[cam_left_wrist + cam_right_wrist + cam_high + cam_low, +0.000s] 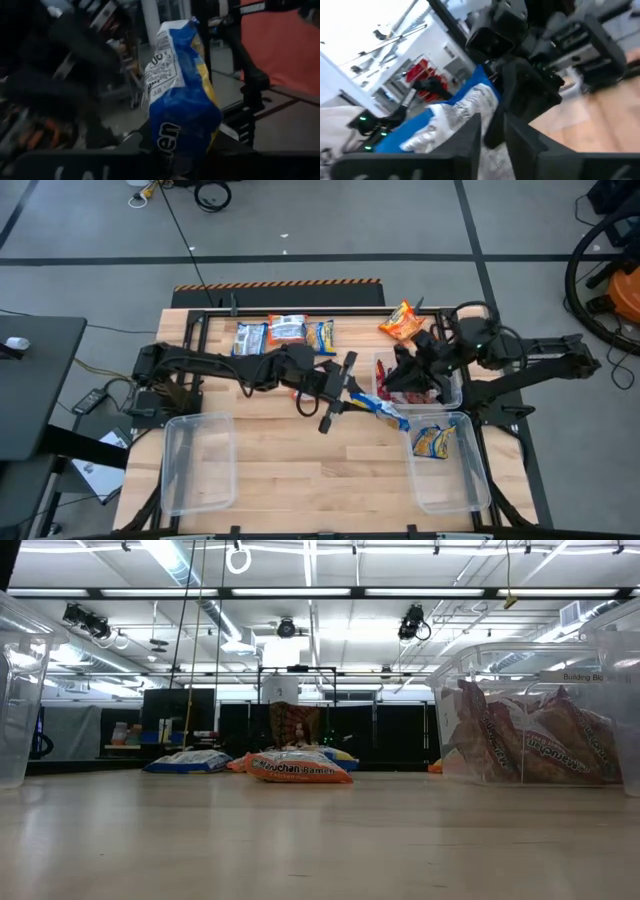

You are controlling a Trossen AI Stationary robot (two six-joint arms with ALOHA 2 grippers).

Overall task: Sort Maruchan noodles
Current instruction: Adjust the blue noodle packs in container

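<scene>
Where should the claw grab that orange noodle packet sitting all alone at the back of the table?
Come straight down from above: the orange packet lies flat on the table with free space around it. Pinch across its short width, near the middle; the crinkly end seams would probably slip. The right claw is nearest.

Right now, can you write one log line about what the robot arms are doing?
left gripper: shut on blue packet, held above table | right gripper: over red-packet bin, fingers unclear | right bin: one blue packet inside

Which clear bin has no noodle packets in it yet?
The clear rectangular plastic bin at the table's front left; the other two bins, both on the right side, already hold packets.
</scene>
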